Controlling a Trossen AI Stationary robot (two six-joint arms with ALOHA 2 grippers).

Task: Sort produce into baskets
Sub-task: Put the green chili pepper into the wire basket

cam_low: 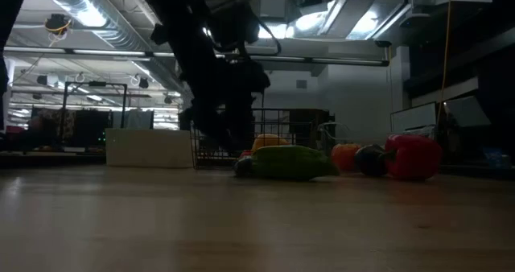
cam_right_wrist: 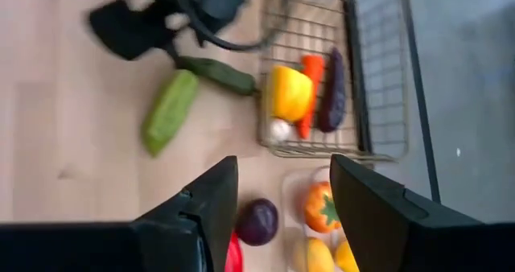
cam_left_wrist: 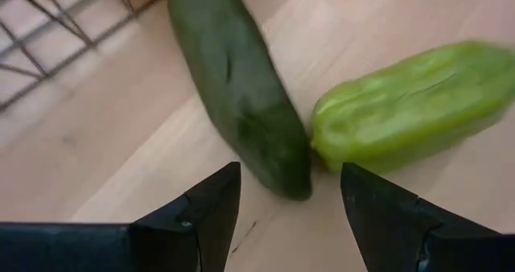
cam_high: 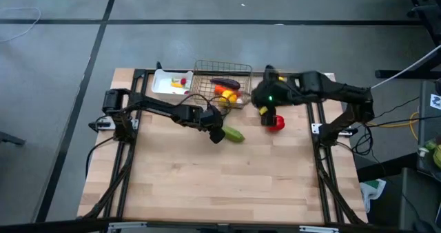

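Observation:
A dark green cucumber (cam_left_wrist: 237,95) lies on the table beside a light green vegetable (cam_left_wrist: 410,103), end to end, just in front of the wire-mesh basket (cam_high: 222,85). My left gripper (cam_left_wrist: 290,216) hovers low over them, open, with the cucumber's near end just ahead of the gap between its fingers. My right gripper (cam_right_wrist: 282,199) is raised over the table's far right, open and with nothing in it. Below it lie a purple onion (cam_right_wrist: 257,221) and a red pepper (cam_high: 275,123). The basket holds a yellow pepper (cam_right_wrist: 291,92), a carrot (cam_right_wrist: 312,71) and an eggplant (cam_right_wrist: 334,91).
A white tray (cam_high: 171,81) with small pieces stands left of the basket at the far edge. A clear bin (cam_right_wrist: 291,224) beside the basket holds an orange fruit (cam_right_wrist: 320,208) and yellow ones (cam_right_wrist: 318,256). The near half of the table (cam_high: 227,185) is bare wood.

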